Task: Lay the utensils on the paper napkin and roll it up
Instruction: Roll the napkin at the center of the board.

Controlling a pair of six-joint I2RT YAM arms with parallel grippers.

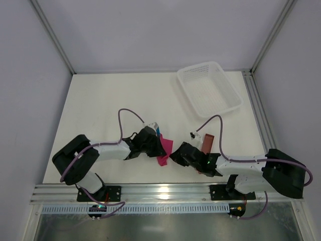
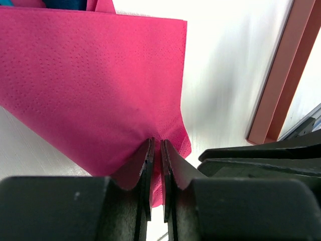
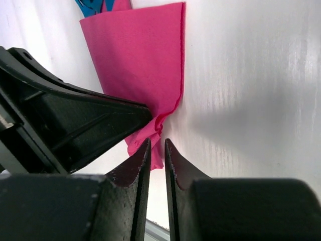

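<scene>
The magenta paper napkin lies folded between my two grippers near the table's front. A blue utensil pokes out of its far end, also seen in the left wrist view as the utensil and in the right wrist view as the utensil; the rest is hidden inside the fold. My left gripper is shut on the near edge of the napkin. My right gripper faces it with its jaws a narrow gap apart, the crumpled corner of the napkin just at its tips, not squeezed.
A reddish-brown oblong sleeve lies just right of the right gripper and shows as the sleeve in the left wrist view. A white mesh basket stands at the back right. The two grippers almost touch each other.
</scene>
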